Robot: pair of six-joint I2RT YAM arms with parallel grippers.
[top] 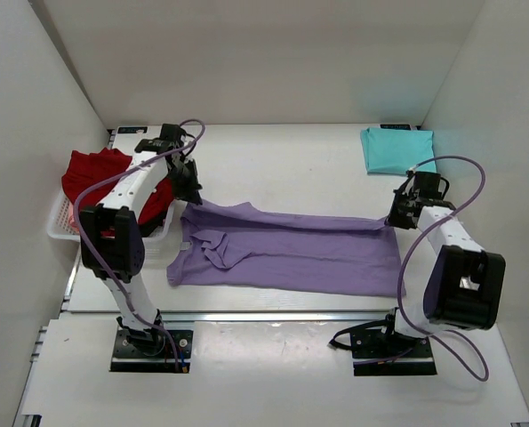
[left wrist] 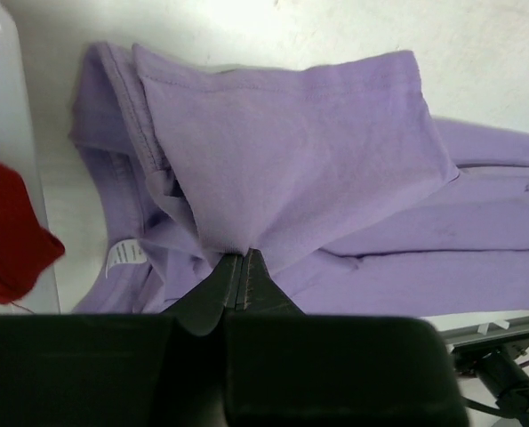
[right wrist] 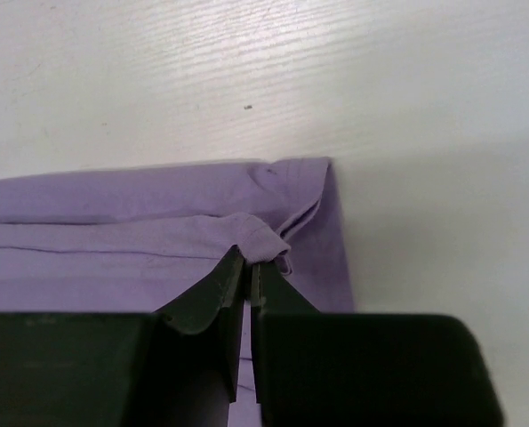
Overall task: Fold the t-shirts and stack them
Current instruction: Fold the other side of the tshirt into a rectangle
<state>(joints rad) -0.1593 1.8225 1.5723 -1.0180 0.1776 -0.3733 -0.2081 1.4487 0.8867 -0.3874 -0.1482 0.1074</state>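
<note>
Across the middle of the counter [top: 282,160], seen from above, the lavender t-shirt [top: 291,253] lies stretched lengthwise between my two arms, nearer the front edge than the back. My left jaws sit at the shirt's back left corner and my right jaws at its back right corner. A teal t-shirt [top: 397,149] lies folded in the back right corner of the counter, well apart from the lavender one. A red t-shirt [top: 95,173] is heaped in the white basket [top: 58,229] at the left edge, partly behind my left arm [top: 126,205].

From my left wrist, my left jaws are pressed together on a fold of the lavender cloth. A sleeve lies doubled over beyond them, and the collar with its white label [left wrist: 124,256] is to the left. Red cloth shows at the left border.

From my right wrist, my right jaws are pinching a bunched corner of the lavender hem, with only a thin slit between them. The cloth runs off to the left, and bare counter lies beyond it and to the right.
</note>
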